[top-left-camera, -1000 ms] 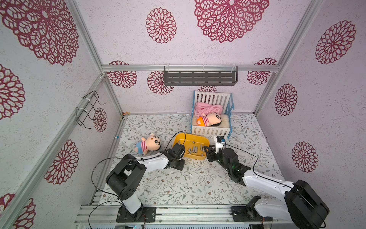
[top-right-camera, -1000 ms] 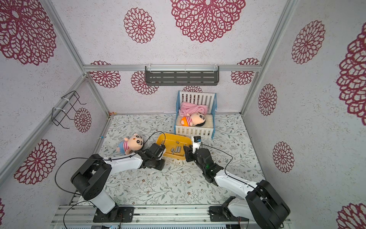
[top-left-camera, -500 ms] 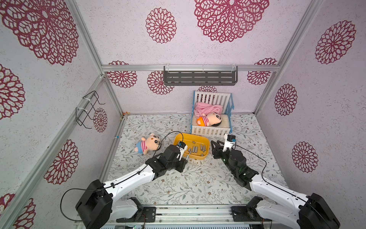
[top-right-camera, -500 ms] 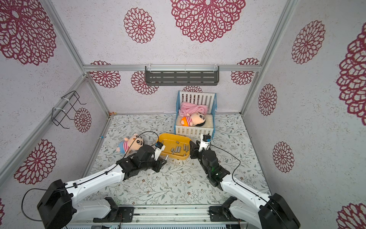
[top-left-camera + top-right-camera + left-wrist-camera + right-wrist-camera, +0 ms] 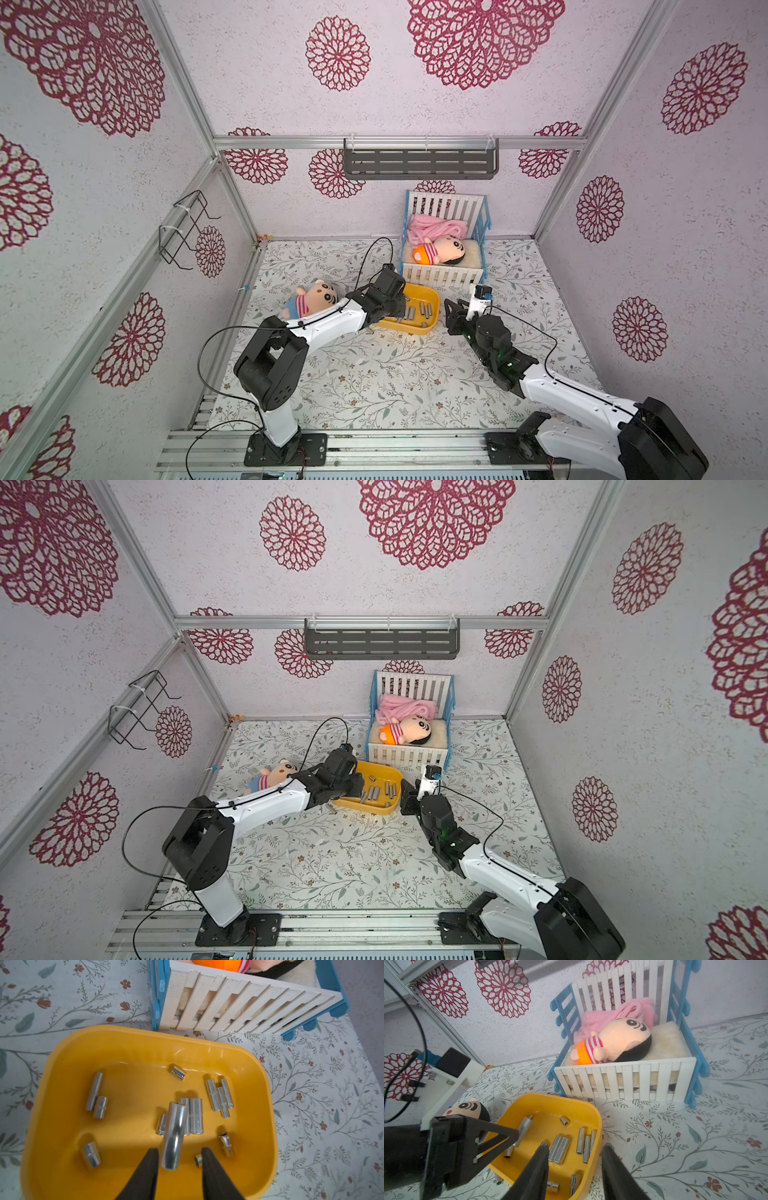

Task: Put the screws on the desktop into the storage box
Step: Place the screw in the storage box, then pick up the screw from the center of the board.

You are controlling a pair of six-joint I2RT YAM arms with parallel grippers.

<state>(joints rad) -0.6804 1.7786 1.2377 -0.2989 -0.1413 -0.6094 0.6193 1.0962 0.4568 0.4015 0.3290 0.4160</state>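
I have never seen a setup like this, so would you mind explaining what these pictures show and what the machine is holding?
These are two robot arms, each ending in a two-fingered claw. The two wide pictures come from a camera pair overhead. The two close-ups come from a camera on each arm's wrist.

On the flowery desktop stand a yellow box holding silver screws and a toy crib with a doll inside. A second doll lies beside the left arm.

The left claw is open over the box. A long screw sits loose between its jaws, apparently dropping in. The right claw is open and empty, near the box's side. One stray screw lies on the desktop by the box's near edge.
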